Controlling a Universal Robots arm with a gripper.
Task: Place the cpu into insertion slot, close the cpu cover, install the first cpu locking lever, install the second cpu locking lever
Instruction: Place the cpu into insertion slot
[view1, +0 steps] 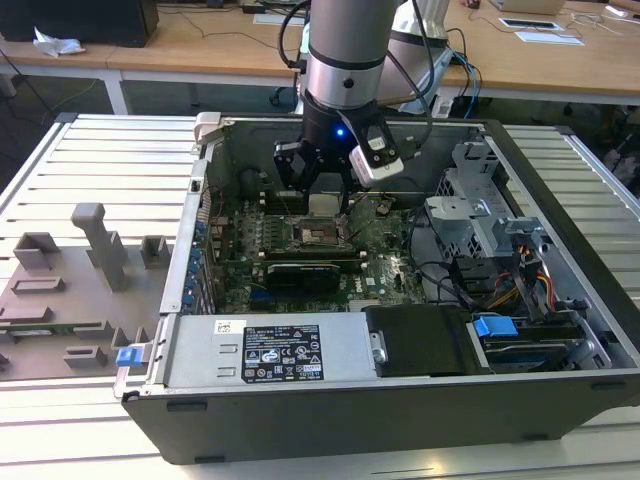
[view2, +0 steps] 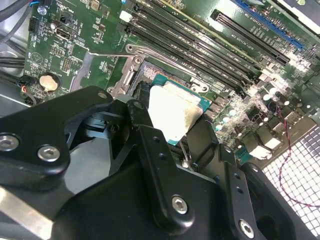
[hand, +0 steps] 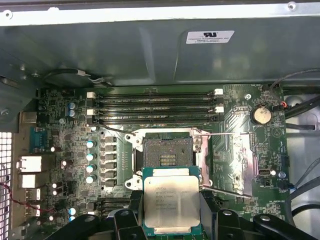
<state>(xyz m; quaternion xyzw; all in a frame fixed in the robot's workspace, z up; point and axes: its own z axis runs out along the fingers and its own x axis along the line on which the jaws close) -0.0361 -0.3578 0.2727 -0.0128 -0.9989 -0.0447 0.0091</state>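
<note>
Computer case (view1: 300, 420), dark grey and lying open on a pale slatted metal surface (view1: 100, 160), houses a green motherboard (view1: 240, 250). A silver-and-black robot arm (view1: 345, 50) reaches down into it, its black hand (view1: 322, 200) clamped on two opposite edges of the small square silvery-tan cpu (hand: 171, 205). The chip hangs close over the square black metal-rimmed insertion slot (hand: 167, 152), whose dark centre lies uncovered.

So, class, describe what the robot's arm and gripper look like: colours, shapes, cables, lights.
The arm is a silver-grey cylinder ending in a black wrist with a small blue light. Black cables run beside it, and a white camera block sits alongside. The gripper is black jointed linkages with silver screws.
</note>
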